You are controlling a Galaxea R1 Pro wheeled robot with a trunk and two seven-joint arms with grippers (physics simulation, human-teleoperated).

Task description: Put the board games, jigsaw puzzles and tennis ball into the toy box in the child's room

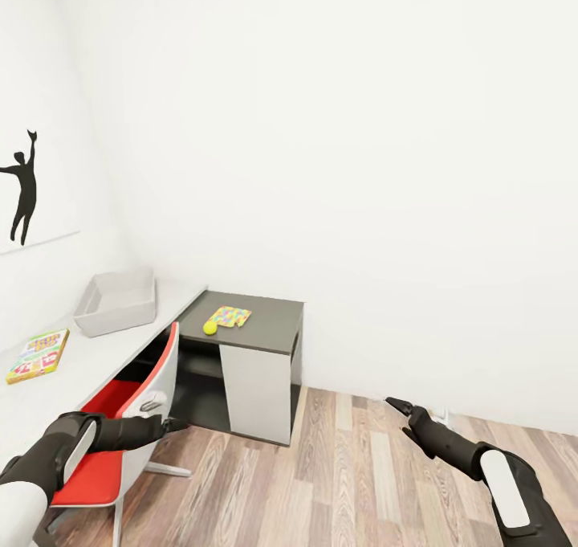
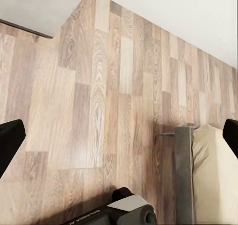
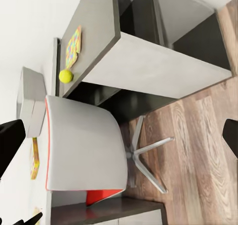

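Fingers first: in the head view your left gripper [image 1: 178,424] sits low beside the red chair [image 1: 128,406], and you cannot tell there how wide it stands; your right gripper [image 1: 399,405] hangs over the wood floor [image 1: 337,483] with its tips apart and nothing between them. Both arms look tucked for driving, since not everything to be moved lies ahead. The toy box [image 1: 118,300] rests on the white worktop [image 1: 96,358] against the wall, a board game [image 1: 38,355] nearer you on the same surface. A jigsaw puzzle [image 1: 227,318] and the tennis ball [image 1: 210,328] touching its corner lie on the lower dark cabinet [image 1: 265,326].

From the left wrist, both fingers [image 2: 10,143] sit at the frame's edges, wide apart and empty, over floor, with the bed [image 2: 215,180] corner close by.

From the right wrist, the fingers [image 3: 11,140] are equally spread and empty, aimed toward the chair, ball [image 3: 65,76], puzzle [image 3: 73,46] and box [image 3: 30,103].
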